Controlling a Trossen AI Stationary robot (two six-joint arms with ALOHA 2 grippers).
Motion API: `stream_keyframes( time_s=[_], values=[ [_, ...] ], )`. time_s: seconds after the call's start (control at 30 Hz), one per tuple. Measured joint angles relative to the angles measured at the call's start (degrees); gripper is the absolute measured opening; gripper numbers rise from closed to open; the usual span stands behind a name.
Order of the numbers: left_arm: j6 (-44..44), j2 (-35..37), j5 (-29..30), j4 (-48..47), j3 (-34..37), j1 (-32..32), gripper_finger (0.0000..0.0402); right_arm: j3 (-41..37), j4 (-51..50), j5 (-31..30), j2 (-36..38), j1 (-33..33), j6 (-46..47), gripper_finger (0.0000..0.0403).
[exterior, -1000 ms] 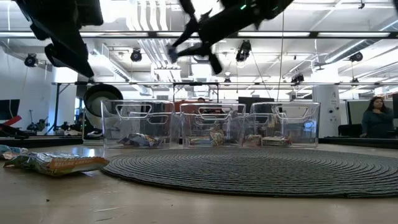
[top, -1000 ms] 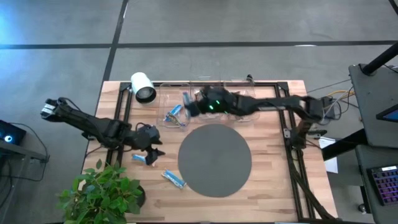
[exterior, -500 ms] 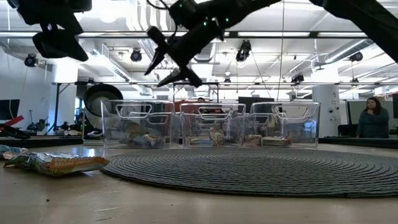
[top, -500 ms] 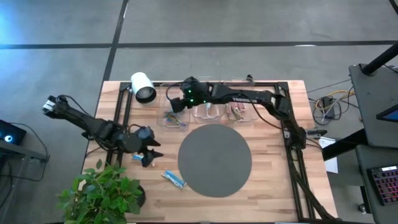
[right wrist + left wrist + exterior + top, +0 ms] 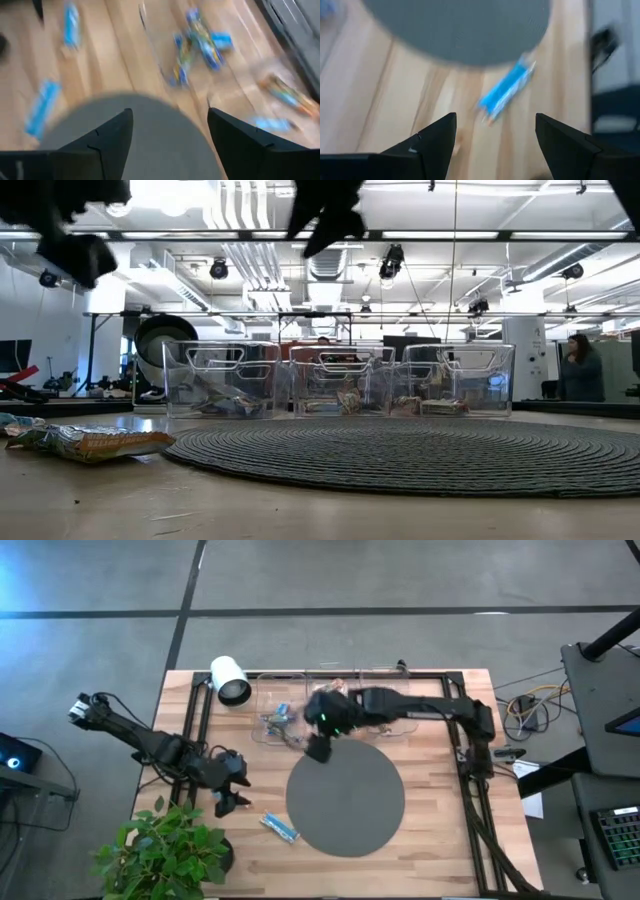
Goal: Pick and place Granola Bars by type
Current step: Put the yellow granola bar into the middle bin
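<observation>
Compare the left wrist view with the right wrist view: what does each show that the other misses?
Left wrist only: the table's edge, with grey floor and dark objects beyond it, at the right of the view.

Right wrist only: a clear bin with a pile of blue bars inside, a second loose blue bar on the table, and other wrappers, too blurred to name.

Both: the round grey mat, the wooden tabletop, and a loose blue bar beside the mat's edge.
</observation>
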State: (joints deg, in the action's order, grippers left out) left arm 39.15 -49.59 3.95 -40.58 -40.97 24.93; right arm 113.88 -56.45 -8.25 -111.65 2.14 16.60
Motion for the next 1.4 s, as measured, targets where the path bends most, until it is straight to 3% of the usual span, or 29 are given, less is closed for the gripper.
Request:
stream_keyframes(
  time_s=[0.17,0.43,0.83,1.4],
  values=[
    [-8.06,-4.55,-2.72,-10.32,0.02,0.11,0.0252,-4.54,-7.6,-5.71,1.46,-3.96,3.74,0.0239],
    [-22.49,-13.33,-3.92,-10.47,0.11,0.13,0.0252,-11.75,-7.35,-6.46,1.65,-8.76,8.66,0.0231],
    [-22.79,-24.04,-3.33,-9.44,1.9,0.09,0.0252,-13.85,-6.51,-11.41,2.8,-10.04,12.43,0.023],
    [-19.61,-33.94,-3.5,-3.92,3.08,-0.57,0.0252,-13.85,-5.58,-11.43,3.09,-10.12,11.95,0.023]
  ],
)
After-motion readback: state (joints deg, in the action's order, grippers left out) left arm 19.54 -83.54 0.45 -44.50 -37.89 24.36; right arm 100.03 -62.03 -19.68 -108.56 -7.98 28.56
